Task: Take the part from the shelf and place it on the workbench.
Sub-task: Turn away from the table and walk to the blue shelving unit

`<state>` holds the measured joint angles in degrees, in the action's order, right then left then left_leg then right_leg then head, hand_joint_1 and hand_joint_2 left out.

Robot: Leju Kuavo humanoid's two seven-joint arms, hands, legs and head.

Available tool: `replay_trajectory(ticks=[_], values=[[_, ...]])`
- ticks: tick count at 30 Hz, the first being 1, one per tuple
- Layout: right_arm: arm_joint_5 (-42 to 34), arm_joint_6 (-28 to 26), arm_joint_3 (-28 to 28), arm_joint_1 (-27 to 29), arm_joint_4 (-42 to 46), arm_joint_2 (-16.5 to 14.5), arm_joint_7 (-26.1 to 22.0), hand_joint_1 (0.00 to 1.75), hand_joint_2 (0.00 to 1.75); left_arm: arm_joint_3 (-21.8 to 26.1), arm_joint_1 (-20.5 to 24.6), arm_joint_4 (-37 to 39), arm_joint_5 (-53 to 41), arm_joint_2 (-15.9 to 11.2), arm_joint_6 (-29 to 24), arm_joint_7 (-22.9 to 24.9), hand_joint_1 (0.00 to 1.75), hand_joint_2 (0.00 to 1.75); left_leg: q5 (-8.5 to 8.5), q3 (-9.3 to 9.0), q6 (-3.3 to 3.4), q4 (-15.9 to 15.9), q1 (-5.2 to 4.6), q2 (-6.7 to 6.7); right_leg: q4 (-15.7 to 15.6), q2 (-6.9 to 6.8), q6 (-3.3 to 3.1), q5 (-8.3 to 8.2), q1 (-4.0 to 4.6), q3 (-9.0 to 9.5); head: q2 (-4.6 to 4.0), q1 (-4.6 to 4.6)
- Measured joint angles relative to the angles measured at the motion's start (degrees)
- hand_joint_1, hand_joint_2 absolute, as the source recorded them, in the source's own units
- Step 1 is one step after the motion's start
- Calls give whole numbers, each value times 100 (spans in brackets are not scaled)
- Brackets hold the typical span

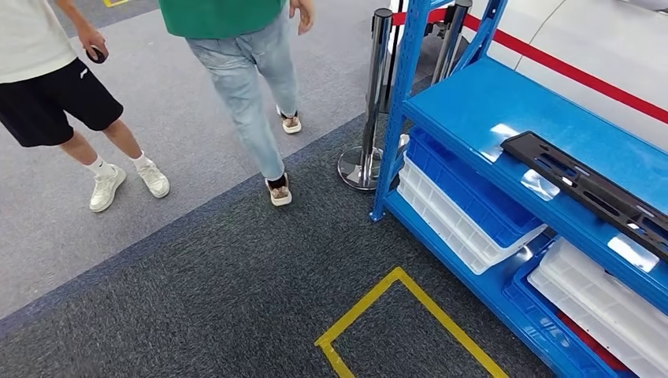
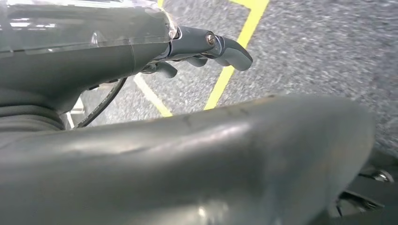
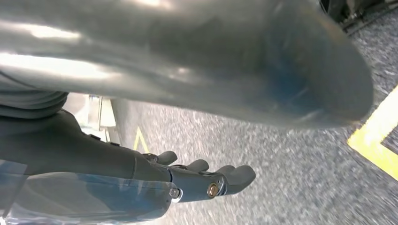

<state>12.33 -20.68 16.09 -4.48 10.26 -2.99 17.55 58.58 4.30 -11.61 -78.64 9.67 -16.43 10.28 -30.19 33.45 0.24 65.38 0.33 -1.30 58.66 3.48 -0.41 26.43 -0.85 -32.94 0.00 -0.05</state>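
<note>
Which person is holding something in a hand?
The person in black shorts and white sneakers holds a small dark object. The person in light blue jeans shows an empty hand.

Bright, even overhead light fills the head view; white glare patches sit on the glossy blue metal shelf [image 1: 504,102]. Both wrist views are soft, the speckled grey carpet [image 3: 291,187] smeared by motion blur.

The left hand [image 2: 206,47], with its grey ribbed cover, thick grey thumb and darker fingers [image 2: 234,52], hangs above the floor holding nothing, fingers loosely extended. The right hand [image 3: 206,180] hangs likewise, its dark fingers [image 3: 237,176] apart and empty.
</note>
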Motion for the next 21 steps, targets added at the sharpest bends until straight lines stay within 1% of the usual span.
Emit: replay_trajectory(ticks=[1, 2, 3, 4, 5, 6, 7, 8, 9, 10, 11, 12, 13, 14, 15, 16, 17, 18, 19, 20, 21], values=[[-25, 98, 1, -3, -1, -10, 7, 0, 0, 3, -1, 0, 1, -5, 64, -15, 0, 0, 145, -149, 32, -366, -4, -114, 5, 57, 14, -4, 2, -5, 0, 1], [-54, 217, 1, -4, -1, -20, 19, 0, 0, 7, 1, 0, 2, -11, 142, -29, 0, 0, 220, -247, 54, -607, -13, -207, 7, 106, 38, -13, -3, -19, 0, 1], [-86, 362, 2, 1, -2, -26, 38, 0, 0, 10, 6, 0, 4, -17, 245, -43, 0, 0, 224, -281, 64, -704, -22, -253, 2, 152, 73, -25, -13, -35, 0, 2], [-122, 517, 5, 9, -2, -29, 64, 0, 0, 12, 14, 0, 8, -22, 369, -54, 0, 0, 232, -291, 70, -733, -29, -220, -11, 198, 113, -43, -23, -49, 0, 2], [-147, 646, 11, 21, -4, -28, 90, 0, 0, 13, 22, 0, 14, -23, 492, -60, 0, 0, 261, -303, 89, -764, -19, -171, -18, 221, 151, -52, -31, -57, 0, 3], [-166, 753, 17, 30, -7, -28, 113, 0, 0, 14, 27, 0, 21, -25, 611, -66, 0, 0, 294, -319, 116, -812, -8, -119, 10, 166, 184, -26, -27, -74, 0, 7], [-178, 832, 23, 31, -8, -29, 137, 0, 0, 15, 29, 1, 29, -25, 715, -73, 0, 0, 331, -334, 149, -861, 4, -57, 127, 62, 210, 65, -18, -131, 0, 16], [-180, 876, 27, 29, -10, -31, 155, 0, 0, 17, 28, 1, 37, -23, 790, -78, 0, 0, 359, -339, 174, -899, 15, 13, 360, -68, 230, 223, -10, -240, 0, 26], [-180, 903, 28, 25, -10, -35, 173, 0, 0, 19, 22, 2, 42, -23, 845, -80, 0, 0, 367, -336, 189, -910, 3, 81, 688, -194, 250, 417, -7, -397, 0, 34], [-179, 918, 28, 22, -11, -38, 191, 0, 0, 22, 15, 2, 46, -23, 887, -78, 0, 0, 369, -327, 199, -907, -6, 151, 1054, -253, 271, 597, -12, -570, 0, 39], [-178, 924, 28, 23, -11, -38, 201, 0, 0, 25, 9, 2, 47, -24, 916, -72, 0, 0, 367, -318, 199, -902, -13, 220, 1343, -275, 290, 698, -20, -702, 0, 40], [-176, 924, 28, 28, -11, -38, 209, 0, 0, 28, 9, 2, 48, -25, 935, -63, 0, 0, 361, -313, 198, -895, -17, 286, 1458, -288, 306, 694, -29, -746, 0, 40], [-175, 924, 28, 33, -12, -35, 214, 0, 0, 31, 14, 2, 50, -25, 955, -54, 0, 0, 352, -312, 194, -884, -17, 346, 1354, -308, 319, 586, -37, -675, 0, 41], [-175, 924, 28, 37, -12, -33, 216, 0, 0, 34, 20, 2, 54, -24, 973, -45, 0, 0, 339, -314, 183, -870, -15, 400, 1055, -350, 325, 409, -44, -503, 0, 41], [-174, 926, 28, 35, -11, -31, 218, 0, 0, 37, 28, 2, 62, -24, 997, -37, 0, 0, 320, -318, 163, -850, -16, 448, 655, -440, 321, 241, -46, -281, 0, 43], [-171, 930, 28, 28, -11, -29, 219, 0, 0, 43, 34, 2, 72, -25, 1022, -30, 0, 0, 296, -320, 133, -823, -28, 487, 311, -524, 292, 117, -37, -95, 0, 39], [-167, 933, 28, 21, -10, -29, 219, 0, 0, 50, 42, 2, 80, -26, 1047, -25, 0, 0, 276, -325, 102, -802, -42, 521, 83, -577, 253, 53, -24, 21, 0, 34], [-162, 937, 28, 17, -10, -30, 219, 0, 0, 59, 52, 2, 87, -27, 1073, -22, 0, 44, 260, -329, 70, -788, -56, 553, -15, -602, 209, 42, -8, 65, 0, 29], [-158, 939, 28, 18, -11, -31, 220, 0, 0, 68, 62, 2, 92, -28, 1096, -20, 0, 87, 252, -336, 40, -783, -65, 582, -19, -568, 164, 40, 7, 54, 0, 24], [-157, 940, 28, 23, -11, -31, 221, 0, 0, 74, 74, 2, 97, -29, 1115, -21, 0, 131, 244, -346, 11, -783, -62, 603, -24, -524, 127, 31, 3, 50, 0, 22], [-156, 941, 28, 26, -12, -32, 222, 0, 0, 80, 81, 2, 104, -30, 1134, -25, 0, 175, 211, -342, -24, -754, -52, 570, -36, -492, 92, 19, -7, 49, 0, 22]])
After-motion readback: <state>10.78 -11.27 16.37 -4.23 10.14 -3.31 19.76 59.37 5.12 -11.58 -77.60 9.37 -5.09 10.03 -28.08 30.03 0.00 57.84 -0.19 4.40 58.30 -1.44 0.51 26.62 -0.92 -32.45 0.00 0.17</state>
